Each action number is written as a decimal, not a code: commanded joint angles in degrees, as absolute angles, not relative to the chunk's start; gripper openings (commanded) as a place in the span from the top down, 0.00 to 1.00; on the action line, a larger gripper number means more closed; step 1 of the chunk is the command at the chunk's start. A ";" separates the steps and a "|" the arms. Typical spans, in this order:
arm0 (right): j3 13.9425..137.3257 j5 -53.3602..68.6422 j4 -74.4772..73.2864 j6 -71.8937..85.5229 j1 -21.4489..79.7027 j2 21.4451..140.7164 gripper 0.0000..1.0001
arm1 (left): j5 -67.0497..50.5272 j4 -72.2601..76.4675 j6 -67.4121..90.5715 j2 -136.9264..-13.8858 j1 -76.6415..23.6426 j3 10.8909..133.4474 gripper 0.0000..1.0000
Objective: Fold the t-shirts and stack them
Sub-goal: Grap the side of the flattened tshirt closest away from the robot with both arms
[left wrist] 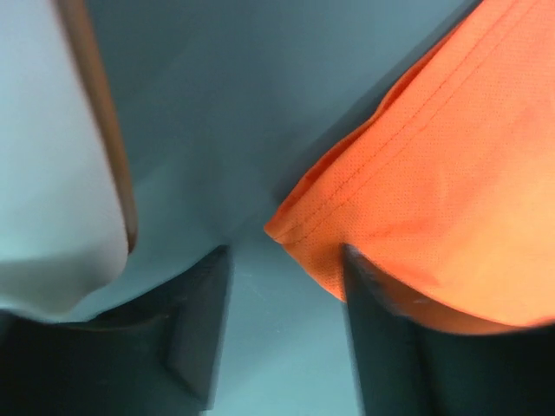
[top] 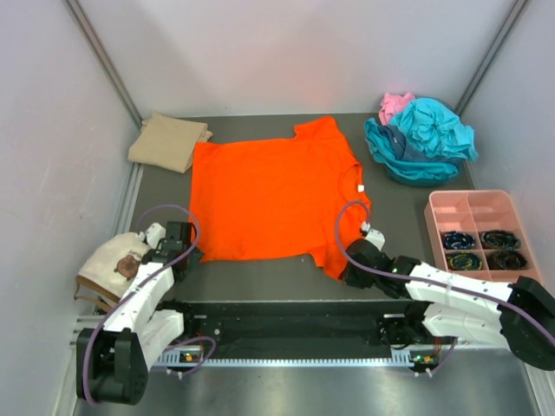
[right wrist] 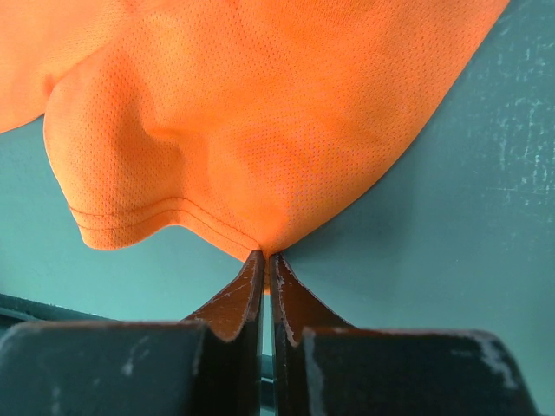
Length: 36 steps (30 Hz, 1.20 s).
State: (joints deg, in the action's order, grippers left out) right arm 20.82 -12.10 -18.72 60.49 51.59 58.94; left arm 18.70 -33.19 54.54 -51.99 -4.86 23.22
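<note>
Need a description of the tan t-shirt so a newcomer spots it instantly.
Start at the big orange t-shirt spread flat. Off its far-left corner lies the tan t-shirt. It is the only one folded; the teal t-shirts and pink t-shirt sit crumpled far right.

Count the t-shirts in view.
5: orange shirt spread centre; tan shirt folded far left; pink shirt, light teal shirt and dark teal shirt heaped far right. Heap may hide more.
</note>
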 commanded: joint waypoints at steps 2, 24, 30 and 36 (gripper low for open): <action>20.21 -13.36 -25.23 58.80 52.21 60.47 1.00 | 21.53 -30.50 54.84 -52.12 -4.83 24.87 0.52; 20.92 -13.36 -25.23 58.01 52.12 61.17 1.00 | 22.68 -26.37 55.02 -55.37 -4.83 24.26 0.57; 20.83 -13.53 -25.66 58.18 52.21 60.73 1.00 | 21.80 -25.75 54.93 -56.42 -4.83 24.17 0.58; 20.83 -13.45 -25.75 58.27 52.12 60.64 1.00 | 21.97 -25.66 55.37 -56.16 -4.83 23.64 1.00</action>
